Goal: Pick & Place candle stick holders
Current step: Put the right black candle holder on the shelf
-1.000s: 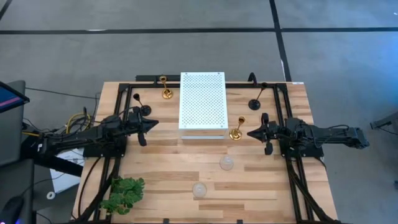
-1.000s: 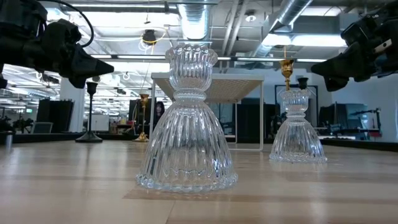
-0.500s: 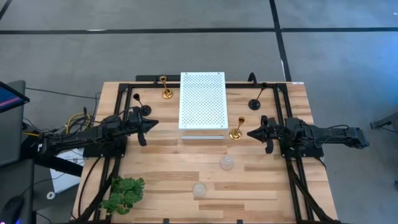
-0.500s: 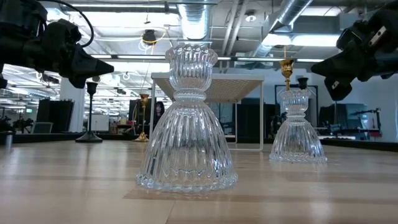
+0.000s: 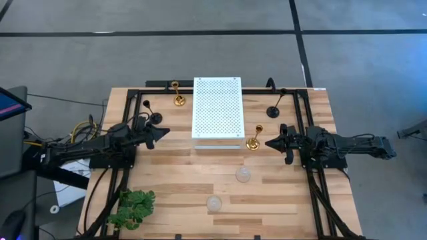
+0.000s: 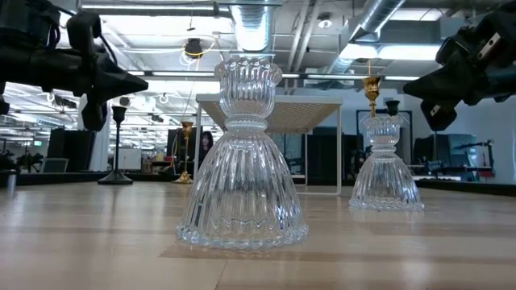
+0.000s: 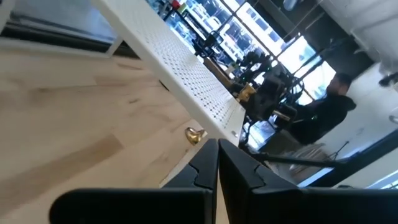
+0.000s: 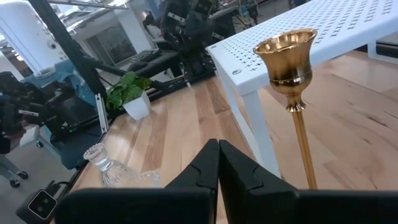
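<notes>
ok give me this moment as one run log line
left gripper shut, hovering left of white board | right gripper shut, beside gold holder | no holder held | glass holders untouched

Left tool: rolled about its own axis since half a second ago; the finger seen projecting toward the near side in the high view now looks shorter there, and in the low view a finger is now seen above and below the wrist.

Right tool: rolled about its own axis a second ago to half a second ago in the low view; no further change recorded.
</notes>
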Robot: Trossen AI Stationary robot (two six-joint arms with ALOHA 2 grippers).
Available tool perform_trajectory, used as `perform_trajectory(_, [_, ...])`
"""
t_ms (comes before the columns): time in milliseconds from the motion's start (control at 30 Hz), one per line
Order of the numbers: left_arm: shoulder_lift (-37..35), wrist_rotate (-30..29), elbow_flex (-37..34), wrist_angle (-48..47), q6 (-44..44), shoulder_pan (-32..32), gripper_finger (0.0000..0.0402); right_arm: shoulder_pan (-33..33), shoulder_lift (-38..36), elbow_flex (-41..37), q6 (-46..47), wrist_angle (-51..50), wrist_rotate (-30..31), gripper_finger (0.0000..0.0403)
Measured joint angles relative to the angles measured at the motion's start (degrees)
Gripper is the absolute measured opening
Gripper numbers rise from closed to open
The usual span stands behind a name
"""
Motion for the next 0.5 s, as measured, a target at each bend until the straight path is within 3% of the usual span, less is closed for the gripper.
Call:
perform_trajectory(167, [0.0, 0.01, 0.01, 0.57, -0.07, -0.01, 0.0012, -0.02, 0.0, -0.09, 0.55, 1.2, 0.06, 0.0])
perform_trajectory(500, [-0.02, 0.01, 0.01, 1.1, -0.07, -0.01, 0.0012, -0.04, 0.0, -0.09, 16.27, 2.44, 0.22, 0.0])
